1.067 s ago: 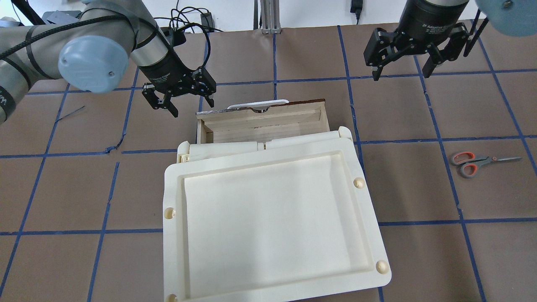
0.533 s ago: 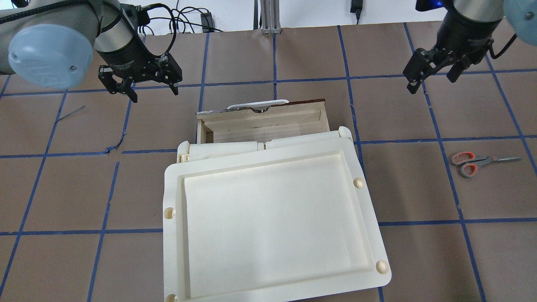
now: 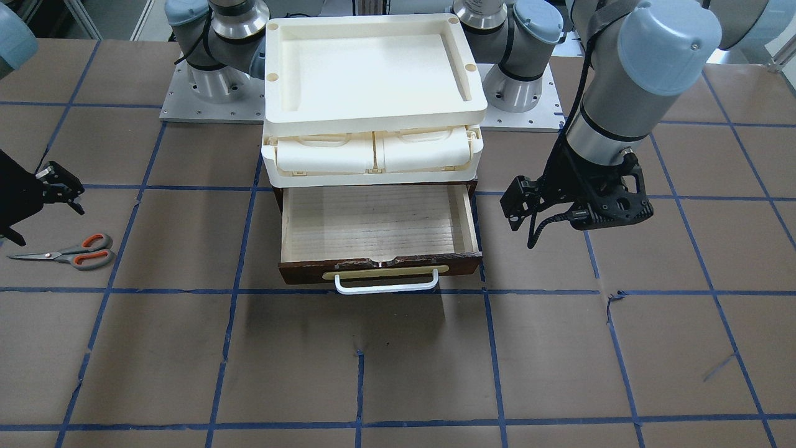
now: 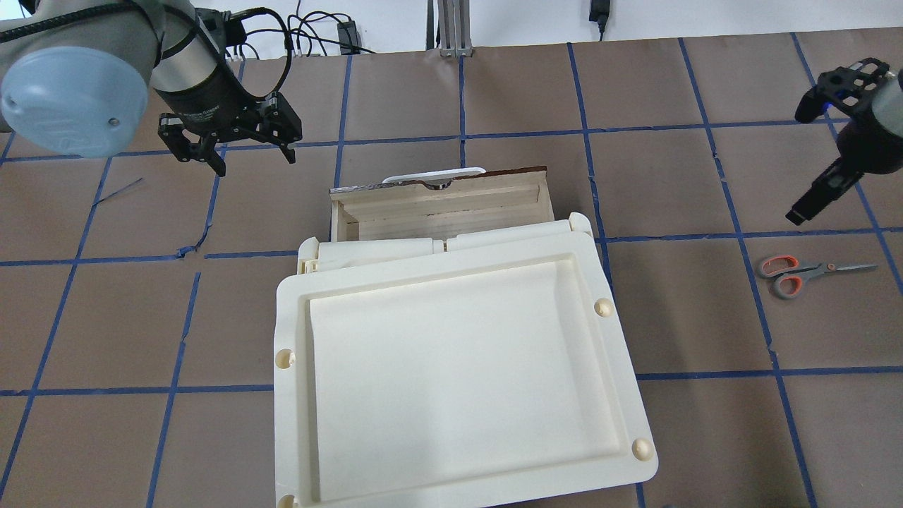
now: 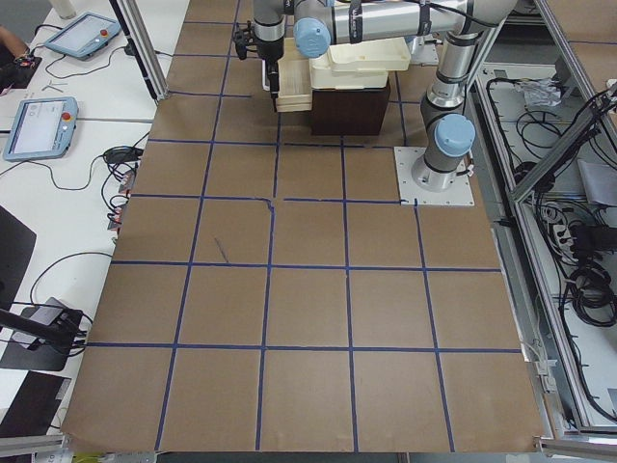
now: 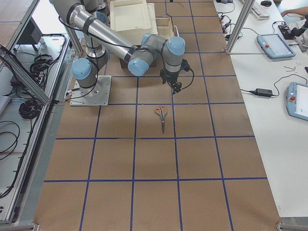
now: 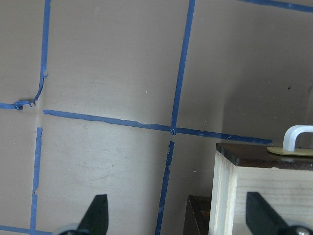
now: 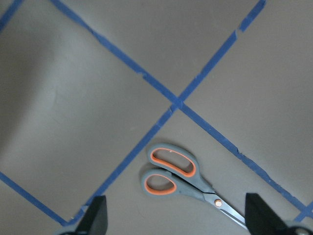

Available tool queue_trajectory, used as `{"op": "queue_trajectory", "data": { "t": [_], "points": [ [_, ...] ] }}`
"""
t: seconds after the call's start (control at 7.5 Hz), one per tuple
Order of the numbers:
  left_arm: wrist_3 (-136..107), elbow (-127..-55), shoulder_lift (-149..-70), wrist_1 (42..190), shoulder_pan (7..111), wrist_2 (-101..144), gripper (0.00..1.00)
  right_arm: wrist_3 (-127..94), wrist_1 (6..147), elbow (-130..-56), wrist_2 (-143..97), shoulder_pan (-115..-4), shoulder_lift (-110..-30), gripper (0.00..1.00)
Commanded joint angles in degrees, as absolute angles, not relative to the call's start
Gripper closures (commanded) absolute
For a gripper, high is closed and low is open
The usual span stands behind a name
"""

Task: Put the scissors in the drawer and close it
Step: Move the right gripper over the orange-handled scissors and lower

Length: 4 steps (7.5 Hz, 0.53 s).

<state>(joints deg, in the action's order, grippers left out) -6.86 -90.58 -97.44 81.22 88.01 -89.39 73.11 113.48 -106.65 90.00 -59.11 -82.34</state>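
Note:
The scissors (image 4: 811,271), with grey handles lined orange-red, lie flat on the brown table at the right; they also show in the front view (image 3: 69,254) and the right wrist view (image 8: 188,179). The drawer (image 4: 437,209) is pulled open and empty, its white bar handle (image 3: 385,285) facing away from me. My right gripper (image 4: 804,210) is open, hovering just beyond the scissors; its fingertips (image 8: 97,215) frame them. My left gripper (image 4: 255,162) is open and empty, left of the drawer's far corner (image 7: 264,186).
A cream plastic tray (image 4: 289,395) tops the cabinet, with two cream compartments (image 3: 373,152) above the drawer. Blue tape lines grid the table, with a torn spot (image 4: 187,249) at the left. Cables (image 4: 310,35) lie at the far edge.
My left gripper has drawn back left, away from the drawer handle. My right gripper has swung right and turned, coming down near the scissors. Drawer and scissors have not moved.

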Motion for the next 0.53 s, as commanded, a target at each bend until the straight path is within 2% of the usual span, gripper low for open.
{"op": "queue_trajectory", "data": {
  "t": [0.0, 0.13, 0.4],
  "points": [
    [-6.9, -90.7, -97.4, 81.4, 88.2, -89.4, 0.0, 93.5, 125.6, -112.8, 90.2, -51.0, -77.8, 0.0],
    [-6.9, -90.8, -97.4, 81.4, 88.2, -89.0, 0.0, 107.7, 133.5, -114.2, 90.9, -50.8, -75.1, 0.0],
    [-6.9, -90.8, -97.4, 81.5, 88.3, -89.3, 0.0, 117.8, 136.1, -116.4, 90.3, -50.8, -74.0, 0.0]
  ]
}}
